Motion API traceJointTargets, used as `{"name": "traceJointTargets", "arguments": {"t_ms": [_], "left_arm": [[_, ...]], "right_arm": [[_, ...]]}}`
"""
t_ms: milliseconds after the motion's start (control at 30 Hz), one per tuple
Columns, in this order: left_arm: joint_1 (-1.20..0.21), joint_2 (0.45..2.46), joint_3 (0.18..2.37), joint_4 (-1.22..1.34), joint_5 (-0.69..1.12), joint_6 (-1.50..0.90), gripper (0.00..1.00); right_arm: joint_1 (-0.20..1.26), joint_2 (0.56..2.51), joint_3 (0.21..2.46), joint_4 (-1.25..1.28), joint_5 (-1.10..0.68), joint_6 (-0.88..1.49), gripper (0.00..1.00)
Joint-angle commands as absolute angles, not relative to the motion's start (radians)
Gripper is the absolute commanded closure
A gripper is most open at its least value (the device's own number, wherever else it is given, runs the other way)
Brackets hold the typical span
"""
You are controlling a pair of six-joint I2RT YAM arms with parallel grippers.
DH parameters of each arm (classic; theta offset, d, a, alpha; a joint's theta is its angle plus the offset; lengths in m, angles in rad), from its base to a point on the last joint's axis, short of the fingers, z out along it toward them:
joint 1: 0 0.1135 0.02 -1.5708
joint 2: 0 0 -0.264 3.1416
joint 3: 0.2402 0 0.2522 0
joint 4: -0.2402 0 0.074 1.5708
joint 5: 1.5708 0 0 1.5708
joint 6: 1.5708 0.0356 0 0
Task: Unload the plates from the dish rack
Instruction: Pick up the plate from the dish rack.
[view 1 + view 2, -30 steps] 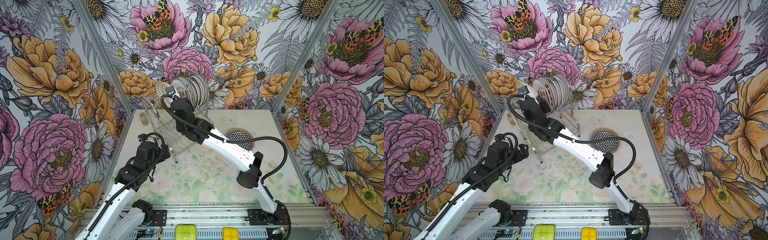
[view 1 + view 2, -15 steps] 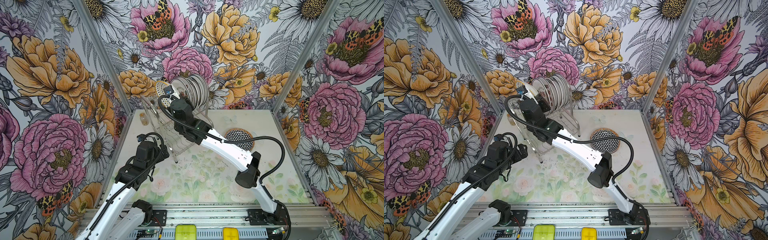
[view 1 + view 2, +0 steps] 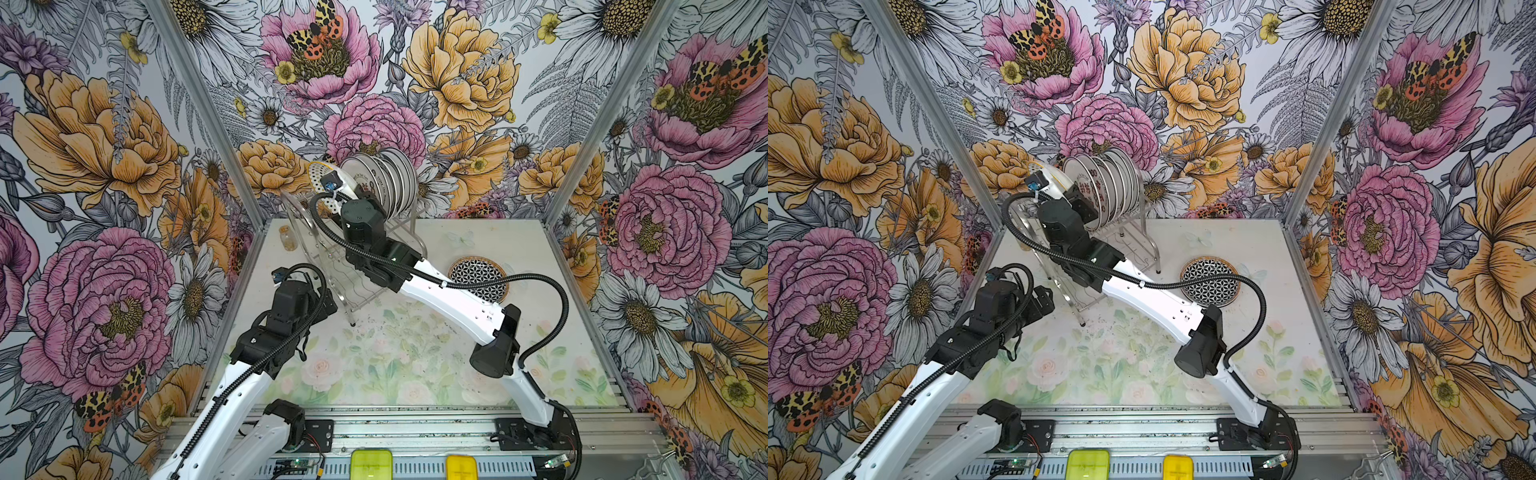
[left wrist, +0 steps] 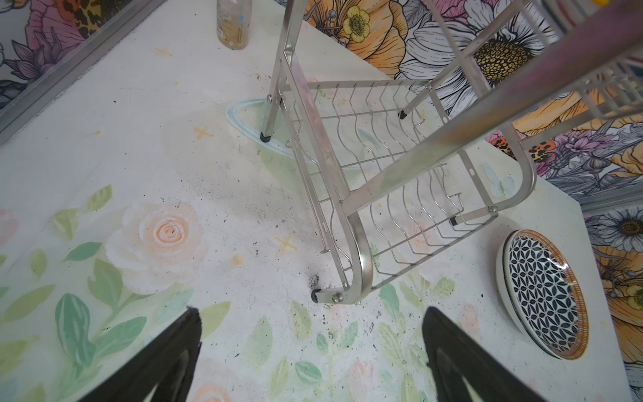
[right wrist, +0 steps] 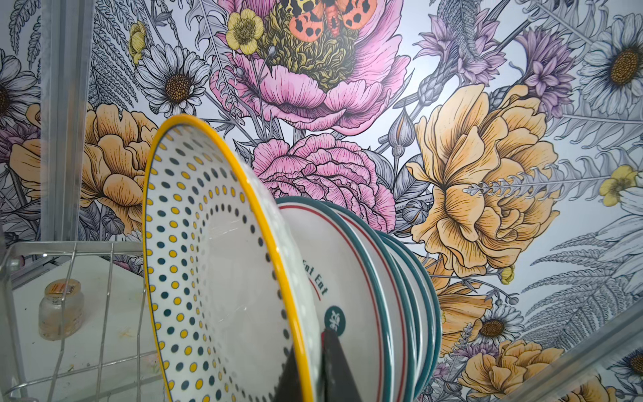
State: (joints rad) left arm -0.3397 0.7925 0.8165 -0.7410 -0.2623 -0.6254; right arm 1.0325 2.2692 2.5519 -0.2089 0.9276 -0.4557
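Observation:
The dish rack (image 3: 409, 232) (image 3: 1152, 245) (image 4: 362, 264) stands at the back left of the table. Its upper tier holds a row of upright teal-and-red banded plates (image 3: 395, 178) (image 3: 1117, 183) (image 5: 365, 278). At the row's left end a yellow-rimmed dotted plate (image 3: 318, 174) (image 3: 1059, 185) (image 5: 215, 264) leans away from the others. My right gripper (image 5: 311, 348) (image 3: 360, 192) is shut on its rim, one finger on each face. My left gripper (image 4: 312, 315) (image 3: 328, 303) hangs open above the table by the rack's front foot, holding nothing.
A plate with a blue geometric pattern (image 3: 478, 278) (image 3: 1210, 280) (image 4: 542, 292) lies flat on the table to the right of the rack. A small glass jar (image 3: 288, 239) (image 4: 233, 24) (image 5: 61, 309) stands near the left wall beside the rack. The rack's lower tier holds nothing.
My right gripper has closed on the dotted plate's rim and shifted slightly left, tipping that plate away from the row. The left arm has barely moved.

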Motion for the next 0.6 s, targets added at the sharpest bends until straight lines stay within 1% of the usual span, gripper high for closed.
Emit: {"name": "traceJointTargets", "arguments": {"t_ms": [0, 567], "left_arm": [[-0.328, 0.788, 0.849, -0.749, -0.281, -0.638, 0.01], [-0.327, 0.824, 0.893, -0.756, -0.227, -0.607, 0.01]], "right_arm": [[1.070, 2.242, 2.592, -0.021, 0.873, -0.461, 1.00], [1.074, 2.210, 2.602, 0.104, 0.881, -0.567, 1.00]]}}
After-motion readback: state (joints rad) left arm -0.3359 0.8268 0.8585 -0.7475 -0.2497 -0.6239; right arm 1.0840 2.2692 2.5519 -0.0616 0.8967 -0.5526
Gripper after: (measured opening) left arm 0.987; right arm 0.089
